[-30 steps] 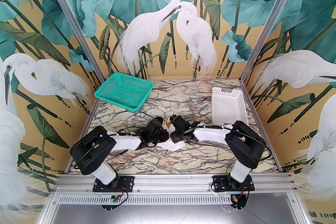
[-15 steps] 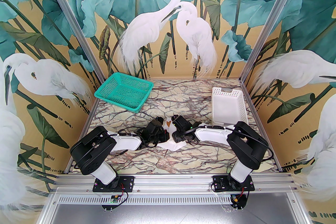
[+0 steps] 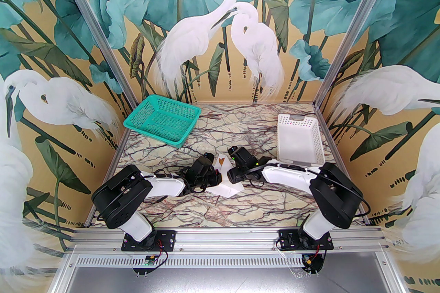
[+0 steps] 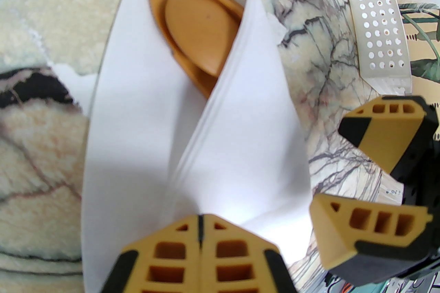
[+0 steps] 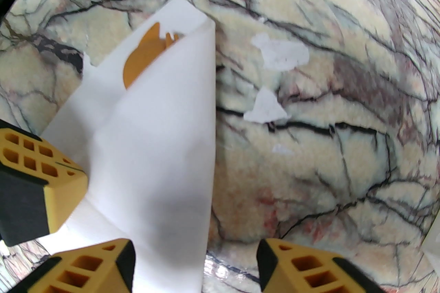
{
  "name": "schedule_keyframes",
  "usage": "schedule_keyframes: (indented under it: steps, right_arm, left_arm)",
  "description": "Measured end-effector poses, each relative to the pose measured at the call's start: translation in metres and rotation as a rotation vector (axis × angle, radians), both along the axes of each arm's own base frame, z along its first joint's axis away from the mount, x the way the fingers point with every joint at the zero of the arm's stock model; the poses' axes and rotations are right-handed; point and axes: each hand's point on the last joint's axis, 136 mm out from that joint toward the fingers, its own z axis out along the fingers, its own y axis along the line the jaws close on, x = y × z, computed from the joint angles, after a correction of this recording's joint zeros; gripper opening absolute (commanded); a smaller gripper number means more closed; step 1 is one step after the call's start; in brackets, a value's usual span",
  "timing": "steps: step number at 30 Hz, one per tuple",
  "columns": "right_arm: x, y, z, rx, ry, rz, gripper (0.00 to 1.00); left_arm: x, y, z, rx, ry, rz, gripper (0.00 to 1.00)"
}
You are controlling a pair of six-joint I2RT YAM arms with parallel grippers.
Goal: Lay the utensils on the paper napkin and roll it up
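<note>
The white paper napkin [image 4: 137, 113] lies at mid-table, its right flap folded over the orange-brown utensils [image 4: 199, 34]. Their spoon bowl and two flat tips stick out at the far end. My left gripper [image 4: 200, 219] is shut, pinching the napkin's fold at its near end. In the right wrist view my right gripper [image 5: 196, 245] is open, and the napkin [image 5: 154, 147] has its folded edge lying between the fingers. From above, the left gripper [image 3: 216, 178] and right gripper [image 3: 229, 178] meet over the napkin [image 3: 228, 189], with a utensil tip [image 3: 221, 160] poking out.
A green mesh basket [image 3: 161, 120] stands at the back left and a white perforated basket [image 3: 299, 142] at the back right. Small torn paper scraps [image 5: 280, 51] lie on the marbled table [image 3: 206, 209] to the right of the napkin.
My right arm has drawn back to the right, its gripper now slightly farther from the left one. The left arm has held still.
</note>
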Motion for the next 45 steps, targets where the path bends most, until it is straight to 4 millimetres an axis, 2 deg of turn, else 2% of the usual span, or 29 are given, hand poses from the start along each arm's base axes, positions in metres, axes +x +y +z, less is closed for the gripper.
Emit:
schedule_keyframes:
  steps: [4, 11, 15, 22, 30, 42, 45]
  right_arm:
    - [0.008, 0.009, -0.002, -0.006, -0.008, 0.025, 0.72]
    - [0.017, 0.018, -0.018, -0.039, 0.004, 0.052, 0.72]
    - [0.022, 0.018, -0.028, -0.074, 0.007, 0.053, 0.68]
    - [0.026, 0.018, -0.028, -0.086, -0.005, 0.049, 0.59]
    - [0.026, 0.017, -0.028, -0.086, -0.004, 0.047, 0.55]
    - [0.026, 0.012, -0.028, -0.085, 0.011, 0.012, 0.55]
    - [0.027, 0.010, -0.024, -0.076, 0.018, 0.005, 0.62]
  left_arm:
    - [0.000, 0.000, 0.000, 0.000, 0.000, 0.000, 0.00]
    - [0.000, 0.000, 0.000, 0.000, 0.000, 0.000, 0.00]
    - [0.000, 0.000, 0.000, 0.000, 0.000, 0.000, 0.00]
    - [0.000, 0.000, 0.000, 0.001, 0.000, 0.001, 0.00]
    - [0.002, -0.001, 0.000, 0.003, 0.000, 0.002, 0.00]
    - [0.004, -0.002, 0.000, 0.006, 0.000, 0.001, 0.00]
    - [0.004, -0.003, 0.000, 0.012, 0.002, -0.001, 0.00]
